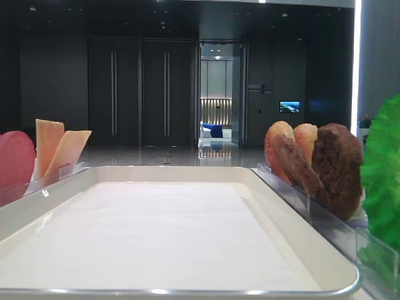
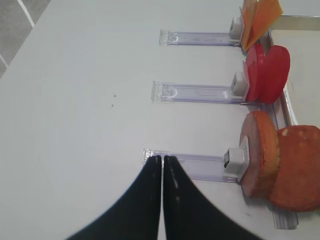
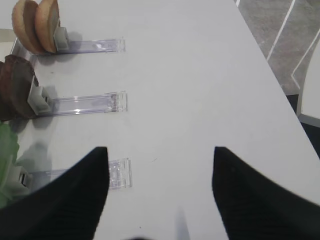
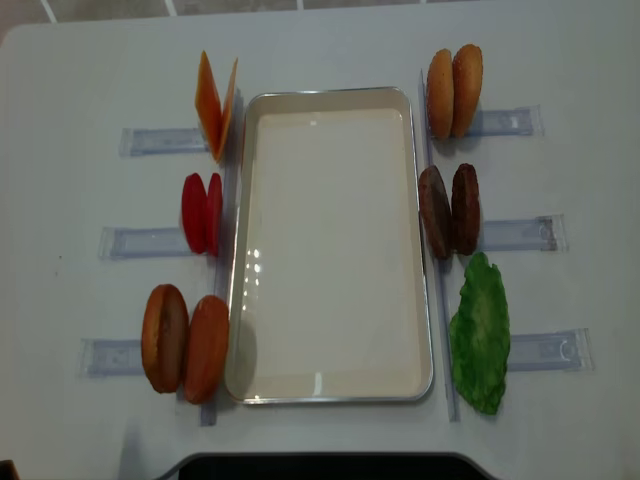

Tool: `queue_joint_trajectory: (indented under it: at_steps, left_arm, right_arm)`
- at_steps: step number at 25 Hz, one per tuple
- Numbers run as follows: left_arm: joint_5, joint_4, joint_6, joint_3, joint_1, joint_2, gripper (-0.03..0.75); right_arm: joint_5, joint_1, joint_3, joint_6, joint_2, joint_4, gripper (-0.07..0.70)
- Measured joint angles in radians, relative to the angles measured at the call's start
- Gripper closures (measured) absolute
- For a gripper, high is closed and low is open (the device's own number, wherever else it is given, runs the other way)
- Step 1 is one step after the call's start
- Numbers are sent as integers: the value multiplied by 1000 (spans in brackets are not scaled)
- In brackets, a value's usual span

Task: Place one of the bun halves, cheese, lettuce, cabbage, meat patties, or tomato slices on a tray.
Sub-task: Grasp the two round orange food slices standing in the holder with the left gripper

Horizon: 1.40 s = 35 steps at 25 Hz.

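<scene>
The cream-white tray [image 4: 330, 392] lies in the middle of the table with a bare bottom. On its left stand cheese [image 4: 215, 105], tomato slices [image 4: 200, 213] and two bun halves [image 4: 185, 342]. On its right are two more bun halves [image 4: 453, 90], meat patties [image 4: 450, 210] and green lettuce [image 4: 480, 335]. Cabbage is out of view. My left gripper [image 2: 162, 158] is shut on nothing, well above the table, left of the near bun halves [image 2: 280, 167]. My right gripper [image 3: 160, 150] is open and empty, right of the lettuce [image 3: 7, 150] and patties [image 3: 17, 87].
Each food stands in a clear plastic holder [image 4: 515, 235] whose rail sticks outward from the tray. The table's right edge [image 3: 280, 85] and the grey floor beyond show in the right wrist view. A dark base [image 4: 330, 467] sits at the table's near edge.
</scene>
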Motion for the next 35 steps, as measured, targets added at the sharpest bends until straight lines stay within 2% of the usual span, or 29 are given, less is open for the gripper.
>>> queue_joint_trajectory:
  at_steps: [5,11,13,16,21,25,30,35]
  left_arm:
    - [0,-2,-2,0,0,0,715]
    - [0,-69,-10,0,0,0,712]
    - [1,-71,-10,0,0,0,694]
    - [28,-77,-10,-24,0,22,629]
    - [86,-102,-11,-96,0,214,477]
    - [107,-116,-34,-162,0,403,447]
    - [108,-166,-38,-225,0,607,427]
    - [98,-238,-34,-244,0,719,342]
  right_arm:
    - [0,0,0,0,0,0,202]
    - [0,0,0,0,0,0,202]
    - [0,0,0,0,0,0,202]
    - [0,0,0,0,0,0,202]
    - [0,0,0,0,0,0,202]
    - [0,0,0,0,0,0,202]
    - [0,0,0,0,0,0,202]
    - [0,0,0,0,0,0,202]
